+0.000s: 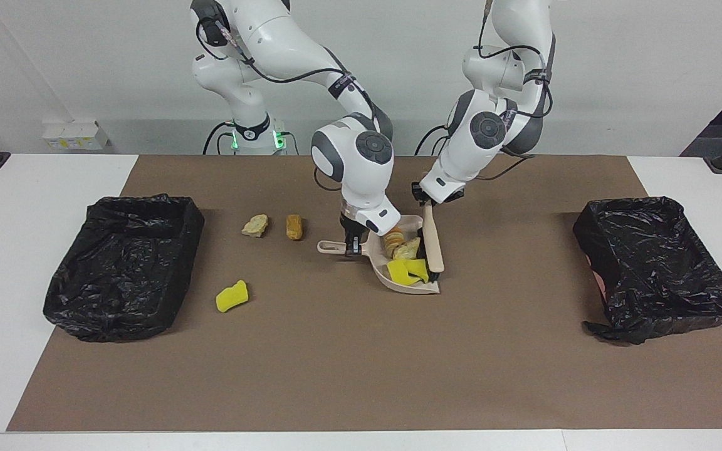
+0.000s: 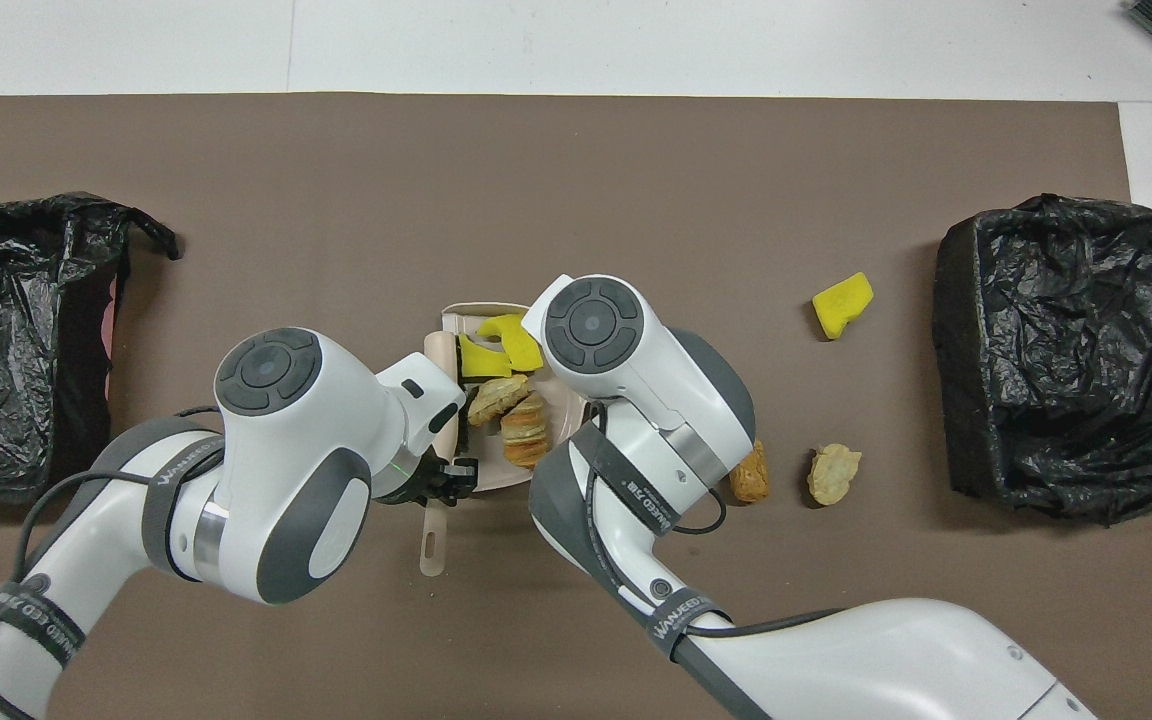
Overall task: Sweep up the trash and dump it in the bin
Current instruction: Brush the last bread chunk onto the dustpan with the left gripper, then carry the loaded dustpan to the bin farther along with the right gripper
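Four scraps of trash [image 1: 404,258] sit in dustpan [image 1: 398,282], mid-table. Right hand [image 1: 353,245] grips its handle; left hand [image 1: 425,202] grips brush [image 1: 433,244]. Three scraps [image 1: 232,295] lie loose at dustpan's 9 o'clock, facing view.

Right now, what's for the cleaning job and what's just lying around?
Job: beige plastic dustpan in right gripper; beige-handled black-bristled brush in left gripper; scraps in it; loose yellow sponge chunk, brown bread piece, pale lump; two black-lined bins.
Idle: white box by wall.
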Tool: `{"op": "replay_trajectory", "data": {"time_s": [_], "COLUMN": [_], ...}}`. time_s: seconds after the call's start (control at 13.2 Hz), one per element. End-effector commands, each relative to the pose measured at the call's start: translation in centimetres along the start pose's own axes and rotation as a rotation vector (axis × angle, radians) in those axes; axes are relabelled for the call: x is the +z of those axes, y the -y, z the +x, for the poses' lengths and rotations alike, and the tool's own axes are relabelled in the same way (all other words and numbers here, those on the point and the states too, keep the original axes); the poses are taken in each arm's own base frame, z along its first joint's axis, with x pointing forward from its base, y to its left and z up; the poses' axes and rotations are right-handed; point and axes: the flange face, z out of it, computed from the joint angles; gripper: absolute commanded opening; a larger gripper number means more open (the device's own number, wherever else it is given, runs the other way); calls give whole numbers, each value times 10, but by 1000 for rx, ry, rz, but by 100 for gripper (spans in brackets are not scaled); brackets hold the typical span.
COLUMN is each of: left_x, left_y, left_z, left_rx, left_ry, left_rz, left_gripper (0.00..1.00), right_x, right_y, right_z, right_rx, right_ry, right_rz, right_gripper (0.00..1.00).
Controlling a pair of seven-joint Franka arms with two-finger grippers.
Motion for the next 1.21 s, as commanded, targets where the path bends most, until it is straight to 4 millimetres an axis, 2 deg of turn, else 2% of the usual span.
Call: {"op": "replay_trajectory", "data": {"time_s": [0.0, 0.08, 0.15, 0.38, 0.53, 0.61, 0.76, 0.91, 1.14], "left_x": [-71, -89, -91, -84, -68, -59, -45, -28, 12], "left_y": [26, 37, 39, 46, 47, 44, 35, 7, -33], "left_z": [-3, -4, -7, -29, -54, -68, -93, -112, -132], "left_rx": [-24, -43, -43, -48, -54, -50, -91, -91, -52], "left_ry": [-54, -62, -46, 44, 53, 55, 44, -17, -76], "left_rz": [20, 15, 29, 86, 104, 117, 137, 137, 130], "left_gripper": [0, 0, 0, 0, 0, 0, 0, 0, 0], "right_x": [7, 7, 6, 5, -3, -10, -27, -44, -66], "right_y": [7, 7, 6, 2, -3, -5, 3, 4, -6], "right_z": [-8, -8, -7, -13, -26, -40, -70, -105, -172], "right_rx": [-18, -17, -17, -6, -15, -8, 24, 36, 24], "right_ry": [-3, -5, -9, -13, -18, -18, -10, -45, -76], "right_rz": [4, 3, -2, -6, -13, -17, -24, -20, 2], "right_gripper": [0, 0, 0, 0, 0, 0, 0, 0, 0]}}
